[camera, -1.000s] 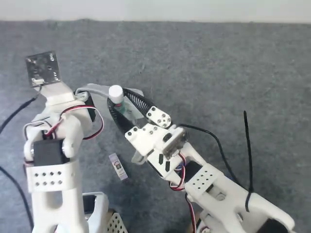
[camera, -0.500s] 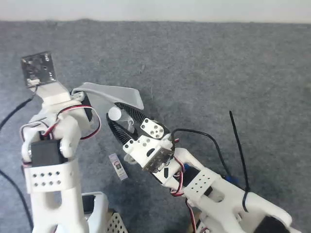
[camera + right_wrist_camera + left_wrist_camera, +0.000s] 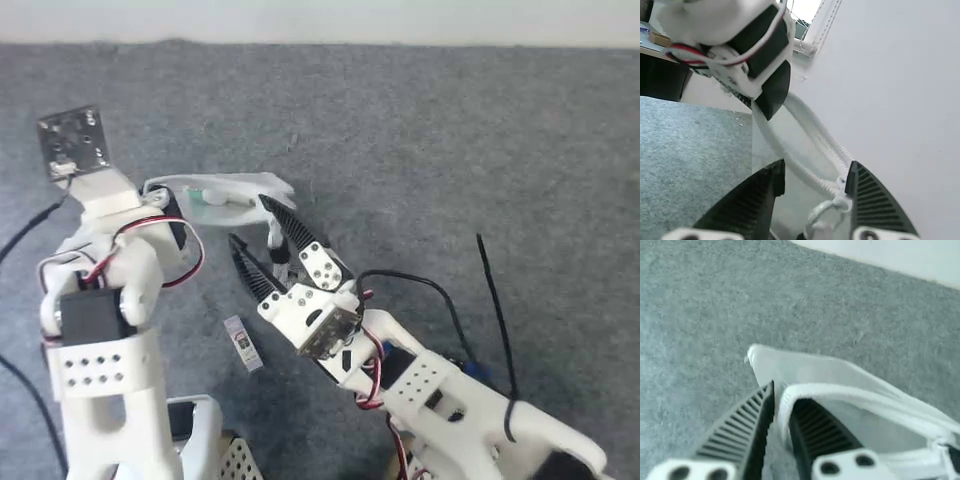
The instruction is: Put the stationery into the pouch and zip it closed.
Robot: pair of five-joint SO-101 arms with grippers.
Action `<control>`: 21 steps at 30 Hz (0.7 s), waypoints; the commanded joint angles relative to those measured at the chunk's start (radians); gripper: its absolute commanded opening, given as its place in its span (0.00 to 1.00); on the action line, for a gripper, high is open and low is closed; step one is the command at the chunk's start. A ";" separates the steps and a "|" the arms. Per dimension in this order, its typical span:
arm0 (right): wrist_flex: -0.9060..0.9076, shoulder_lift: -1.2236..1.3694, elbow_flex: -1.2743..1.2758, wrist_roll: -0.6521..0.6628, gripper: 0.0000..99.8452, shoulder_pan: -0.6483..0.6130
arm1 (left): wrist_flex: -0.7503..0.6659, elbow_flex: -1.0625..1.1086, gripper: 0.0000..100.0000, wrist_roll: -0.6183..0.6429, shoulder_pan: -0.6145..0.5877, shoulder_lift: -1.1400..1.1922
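Left gripper (image 3: 781, 395) is clamped on the pouch (image 3: 850, 380) rim, with the white edge pinched between its two black fingers. Right gripper (image 3: 816, 172) has its fingers apart, straddling the pouch's zipper edge — a white pull loop (image 3: 826, 209) sits between them. Glue stick (image 3: 216, 197) lies inside the pouch, just past the right fingertips. Small wrapped piece (image 3: 243, 343) lies on the carpet (image 3: 450, 150), nearer the robot than the right fingers — outside the pouch.

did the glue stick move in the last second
Yes: the glue stick left the right gripper and lies in the pouch, shifted toward the left arm relative to the small block.
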 commanded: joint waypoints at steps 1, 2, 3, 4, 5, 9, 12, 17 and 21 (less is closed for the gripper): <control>0.143 -0.145 -0.011 0.008 0.19 0.002 | -0.037 -0.025 0.01 0.014 -0.002 -0.002; 0.194 -0.183 -0.012 -0.014 0.19 0.002 | -0.037 -0.025 0.01 0.014 -0.002 -0.002; 0.245 -0.222 -0.018 -0.046 0.19 0.002 | -0.037 -0.025 0.01 0.014 -0.002 -0.002; 0.300 -0.255 -0.028 -0.075 0.19 0.004 | -0.037 -0.025 0.01 0.014 -0.002 -0.002; 0.358 -0.289 -0.040 -0.097 0.19 0.004 | -0.037 -0.025 0.01 0.014 -0.002 -0.002; 0.581 -0.387 -0.098 -0.157 0.19 0.033 | -0.041 -0.015 0.01 0.012 -0.002 -0.002; 0.673 -0.415 -0.144 -0.201 0.19 0.079 | -0.041 -0.012 0.01 0.012 -0.002 -0.002; 0.757 -0.415 -0.198 -0.226 0.19 0.128 | -0.041 -0.012 0.01 0.012 -0.002 -0.002; 0.855 -0.424 -0.245 -0.226 0.19 0.163 | -0.038 -0.012 0.01 0.009 -0.005 -0.002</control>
